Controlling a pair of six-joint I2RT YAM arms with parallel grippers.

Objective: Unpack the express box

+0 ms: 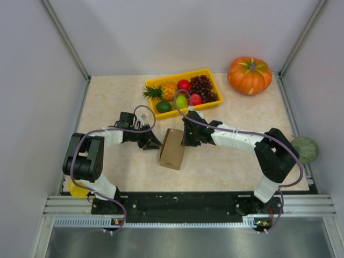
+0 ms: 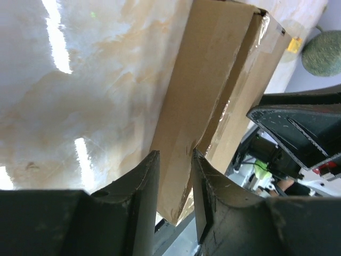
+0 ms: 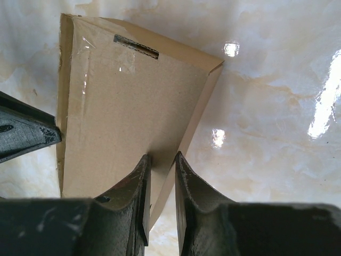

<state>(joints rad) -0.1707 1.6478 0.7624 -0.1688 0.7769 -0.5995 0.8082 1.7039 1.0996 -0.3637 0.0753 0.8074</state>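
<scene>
The express box (image 1: pixel 173 149), plain brown cardboard with clear tape, stands tilted on edge at the table's middle, between my two grippers. My left gripper (image 1: pixel 153 142) is at its left side. In the left wrist view the left gripper (image 2: pixel 175 153) is shut on a panel of the box (image 2: pixel 213 64), which fills the gap between both fingers. My right gripper (image 1: pixel 186 141) meets the box's far right corner. In the right wrist view the right gripper (image 3: pixel 162 156) is shut on the box (image 3: pixel 122 106) at its thin edge, jaws nearly together.
A yellow tray (image 1: pixel 214 80) with several fruits sits just behind the box. An orange pumpkin (image 1: pixel 249 75) stands at the back right. A green melon (image 1: pixel 305 149) lies at the right edge, and a yellow object (image 1: pixel 77 189) lies by the left arm's base.
</scene>
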